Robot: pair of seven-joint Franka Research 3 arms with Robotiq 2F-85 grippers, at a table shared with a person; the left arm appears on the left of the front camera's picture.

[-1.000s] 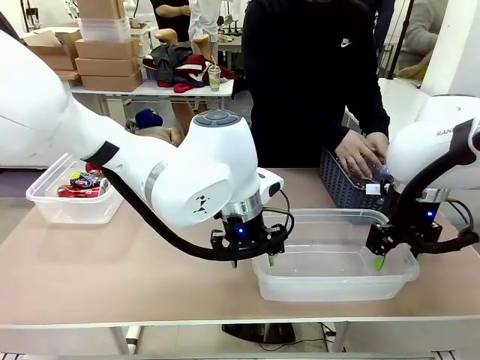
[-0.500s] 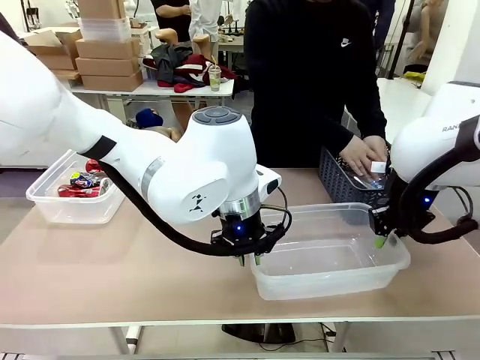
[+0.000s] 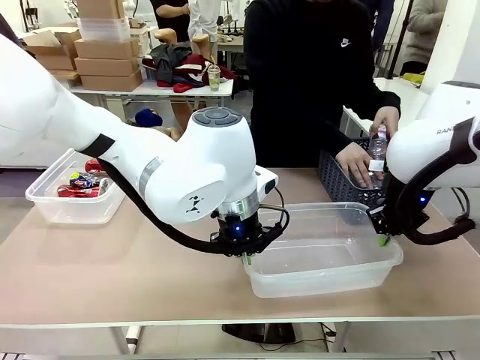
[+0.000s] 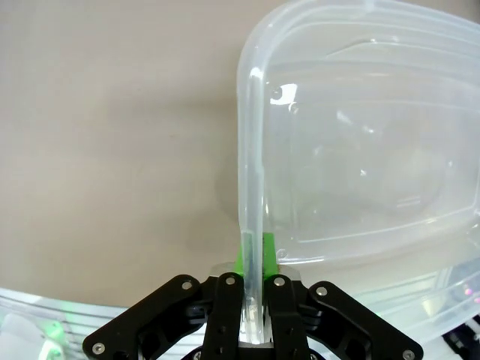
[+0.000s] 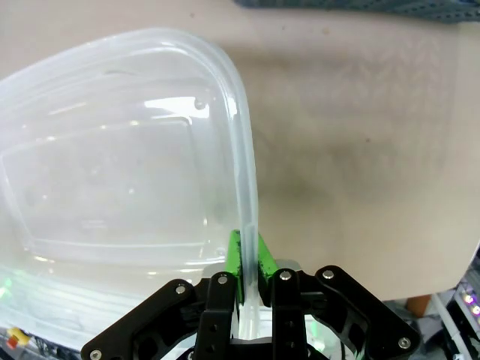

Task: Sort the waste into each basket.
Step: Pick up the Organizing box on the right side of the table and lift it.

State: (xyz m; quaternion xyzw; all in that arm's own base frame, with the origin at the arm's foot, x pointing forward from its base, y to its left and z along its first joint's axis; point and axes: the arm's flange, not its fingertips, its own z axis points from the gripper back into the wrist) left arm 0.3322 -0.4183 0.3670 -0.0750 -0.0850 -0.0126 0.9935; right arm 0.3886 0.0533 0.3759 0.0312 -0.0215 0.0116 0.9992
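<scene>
Setting: a workroom with stacked cardboard boxes (image 3: 105, 45) at the back. A beige table (image 3: 112, 262) is in front, with a person (image 3: 315, 75) in a black top at its far side.

Item 1, central tub (image 3: 315, 283): clear, colourless and rectangular, lying on the right half of the table between the two arms. Nothing lies inside it. Whether its base touches the table cannot be told.

Item 2, left end effector (image 3: 246, 257): the arm sweeps in from the left and bends down, with the wrist pointing at the table. The left wrist view shows the end effector (image 4: 253, 259) clamped on the tub's (image 4: 360, 150) rim, with one green pad on each side of the wall.

Item 3, right end effector (image 3: 383, 240): the arm arches in from the right and also points down. It is closed on the opposite end of the tub. The right wrist view shows the end effector (image 5: 244, 259) with its pads pinching the tub's lip (image 5: 244, 150).

Item 4, second tub (image 3: 71, 210): it stands at the far left of the table, well apart from the central tub. It holds red and dark cans (image 3: 79, 184); their print is too small to read.

Item 5, lattice basket (image 3: 341, 187): dark, standing just behind the central tub's right end.

Item 6, bottle (image 3: 378, 154): clear, with a white label that cannot be read. One hand (image 3: 385, 120) holds it upright over the lattice basket, and the other hand (image 3: 352, 161) rests in the basket.

Markings: a small white swoosh logo (image 3: 345, 43) on the person's chest, and the letters "RAN" (image 3: 446, 132) on the right arm.
</scene>
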